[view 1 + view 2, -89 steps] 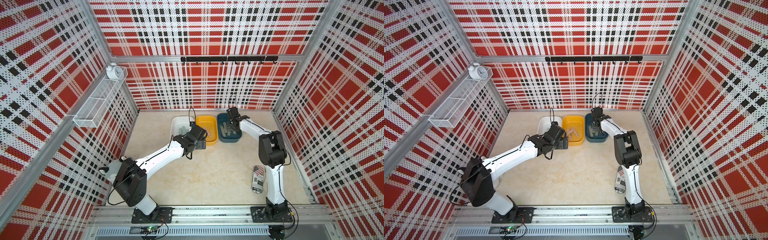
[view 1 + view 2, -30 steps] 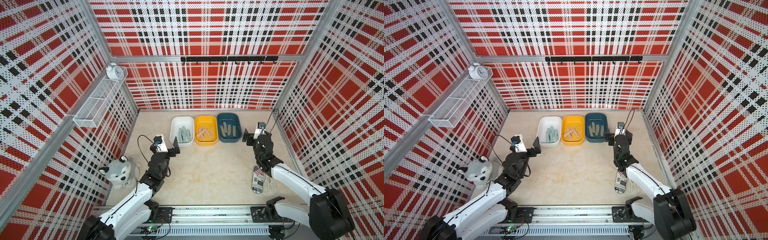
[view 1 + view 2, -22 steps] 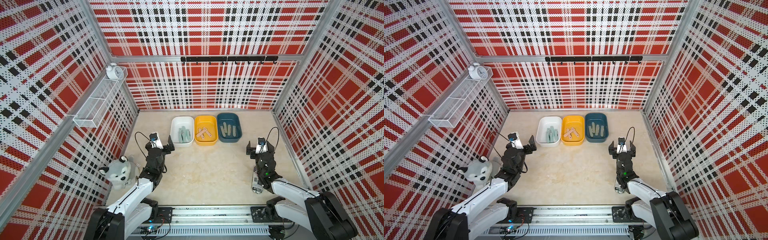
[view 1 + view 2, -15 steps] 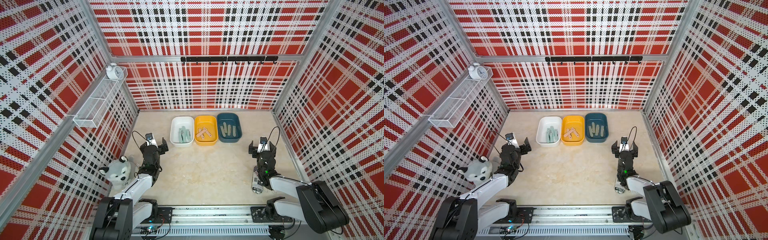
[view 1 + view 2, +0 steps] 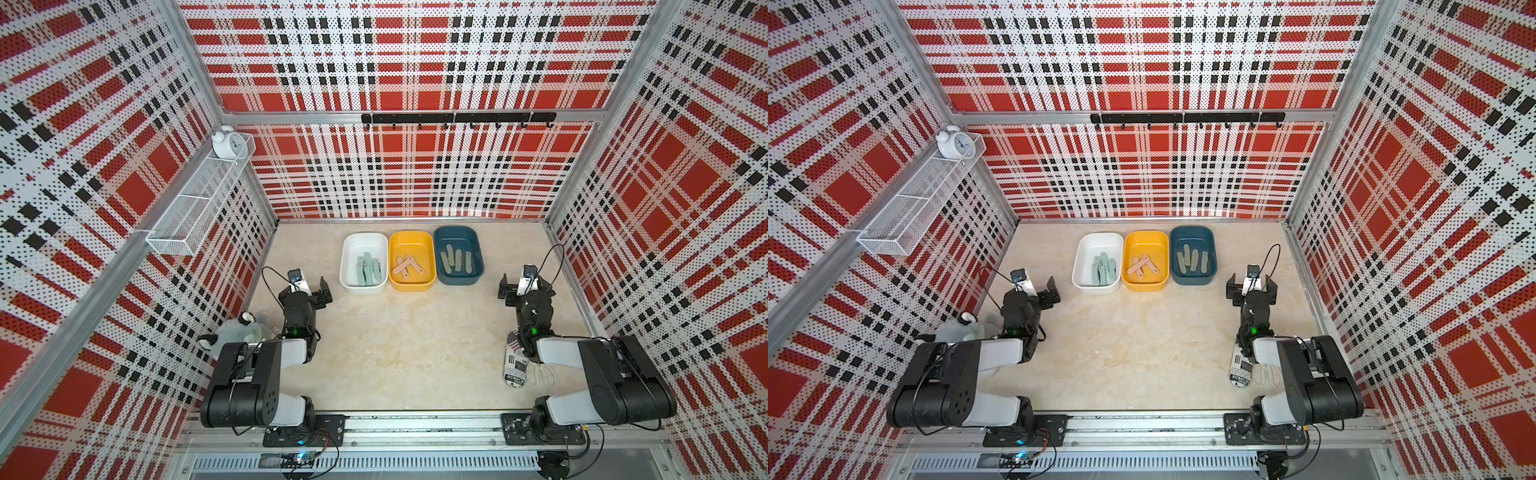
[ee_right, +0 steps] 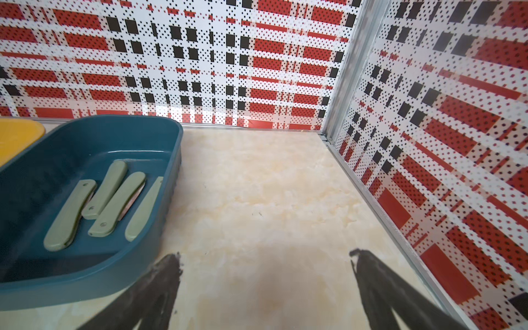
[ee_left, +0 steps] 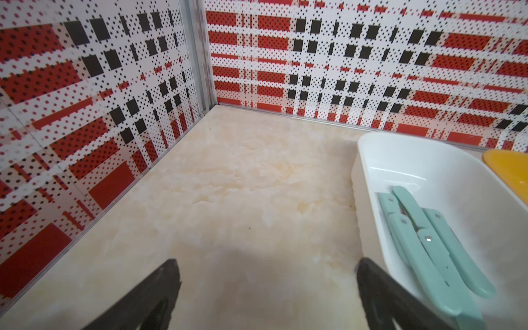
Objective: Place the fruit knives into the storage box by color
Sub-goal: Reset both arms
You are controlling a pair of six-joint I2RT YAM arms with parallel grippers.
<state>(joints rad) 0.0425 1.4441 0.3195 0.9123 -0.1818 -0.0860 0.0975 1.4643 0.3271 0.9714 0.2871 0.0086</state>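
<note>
Along the back wall, your fruit knives all sit binned by colour: mint-teal knives in the white bin, peach-pink knives in the yellow bin, sage green knives in the blue bin. No knife shows on the table.

Change: both arms, over the bins moments ago, have folded back to the front corners. The left gripper hangs near the white bin, claws spread, nothing between them. The right gripper sits near the blue bin, likewise spread and empty. This reads as sorting done, arms parking.

Around: a plush toy is tucked beside the left arm. The newspaper-print cylinder and scissors lie partly under the right arm. Nothing blocks the bins.
</note>
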